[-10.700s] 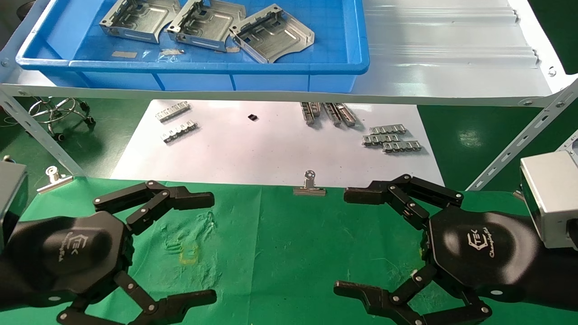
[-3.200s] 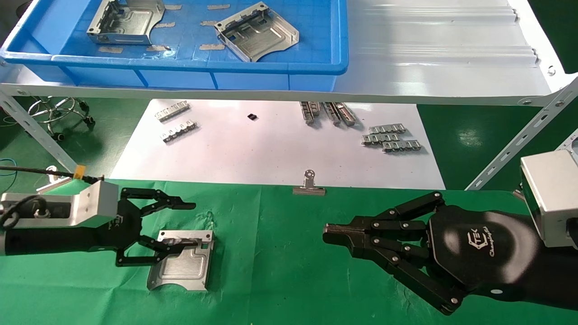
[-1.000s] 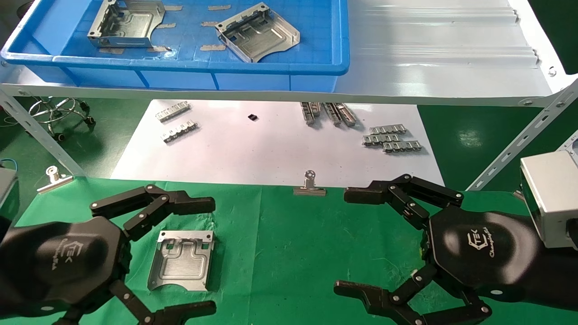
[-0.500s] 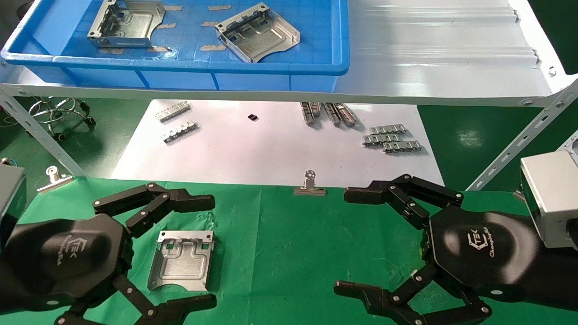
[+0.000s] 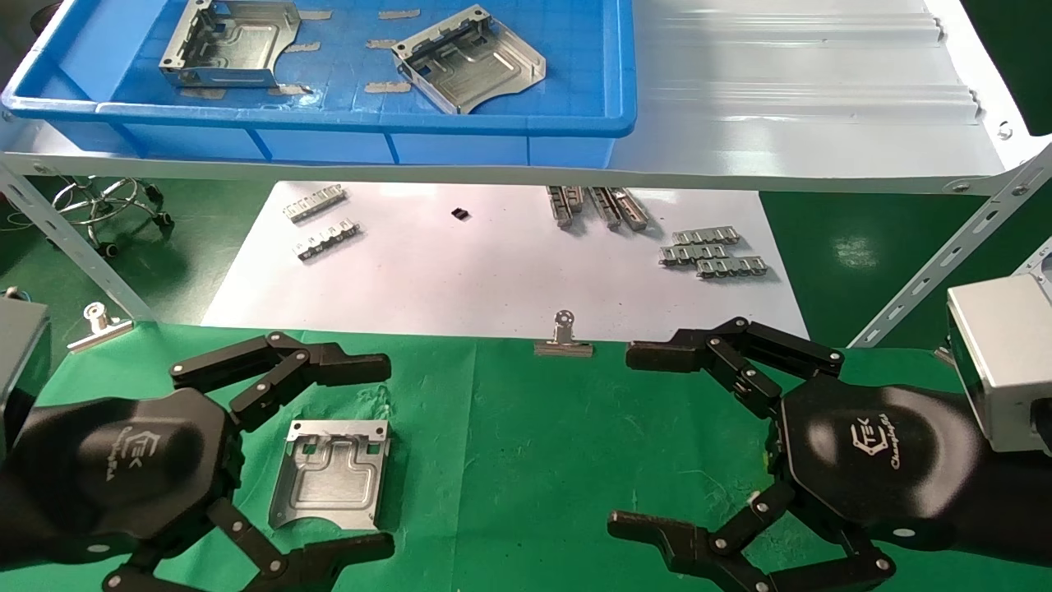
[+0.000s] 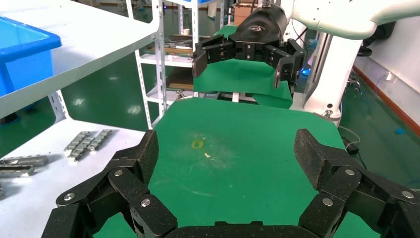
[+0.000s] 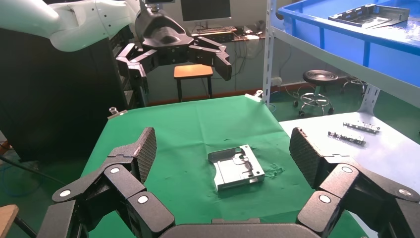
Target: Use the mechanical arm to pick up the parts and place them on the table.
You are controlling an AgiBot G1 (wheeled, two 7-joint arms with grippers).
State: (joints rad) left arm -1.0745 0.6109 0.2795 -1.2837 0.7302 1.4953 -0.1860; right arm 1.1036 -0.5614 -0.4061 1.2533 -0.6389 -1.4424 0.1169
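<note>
One silver part (image 5: 329,477) lies flat on the green table (image 5: 509,460), between the fingers of my open left gripper (image 5: 376,456), which hovers above it and is empty. It also shows in the right wrist view (image 7: 236,167). Two more parts (image 5: 230,41) (image 5: 468,57) lie in the blue bin (image 5: 370,125). My right gripper (image 5: 637,441) is open and empty over the cloth at the front right. The left wrist view shows my left gripper (image 6: 228,158) open over bare cloth; the part is hidden there.
The blue bin stands on a pale grey shelf (image 5: 805,107) above the far side. A white sheet (image 5: 493,271) behind the cloth holds toothed strips (image 5: 711,253). Binder clips (image 5: 563,339) (image 5: 99,325) grip the cloth's far edge. Slanted shelf braces (image 5: 937,263) stand at both sides.
One part has gone from the blue bin to the green cloth. My left gripper let go of it and drew back. My right gripper, shut 3.2 s ago, is open again.
</note>
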